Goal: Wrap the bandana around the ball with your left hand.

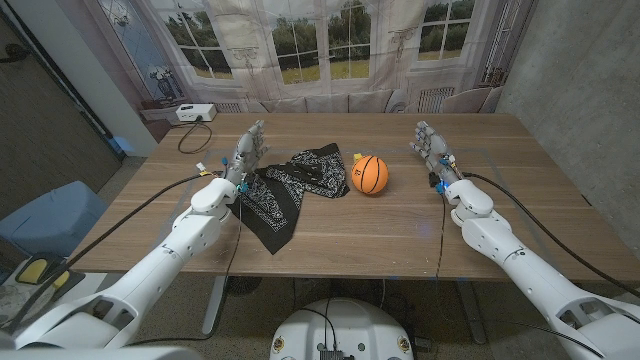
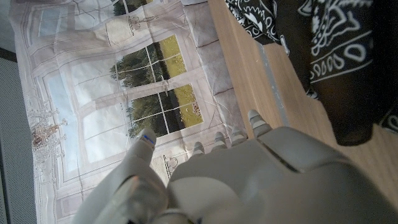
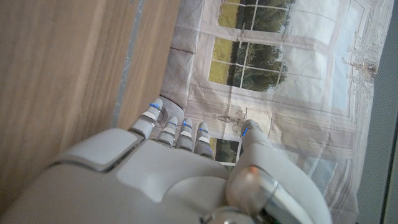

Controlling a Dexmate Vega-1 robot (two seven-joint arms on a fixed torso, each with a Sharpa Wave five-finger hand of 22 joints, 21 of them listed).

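A small orange basketball [image 1: 369, 174] sits on the wooden table [image 1: 400, 225] near its middle. A black bandana [image 1: 290, 190] with white paisley print lies crumpled to the ball's left, its right edge close to the ball, and its cloth [image 2: 336, 56] shows in the left wrist view. My left hand [image 1: 247, 153] is held edge-down in the air at the bandana's left side, fingers apart and pointing away, holding nothing; its back [image 2: 249, 180] shows close up. My right hand [image 1: 433, 150] is held the same way to the right of the ball, apart from it, fingers spread and empty, its back [image 3: 161, 180] showing in the right wrist view.
A white box [image 1: 190, 113] with a cable sits on the table's far left corner. A printed window backdrop [image 1: 320, 45] hangs behind the table. A blue bin [image 1: 45, 215] stands on the floor at the left.
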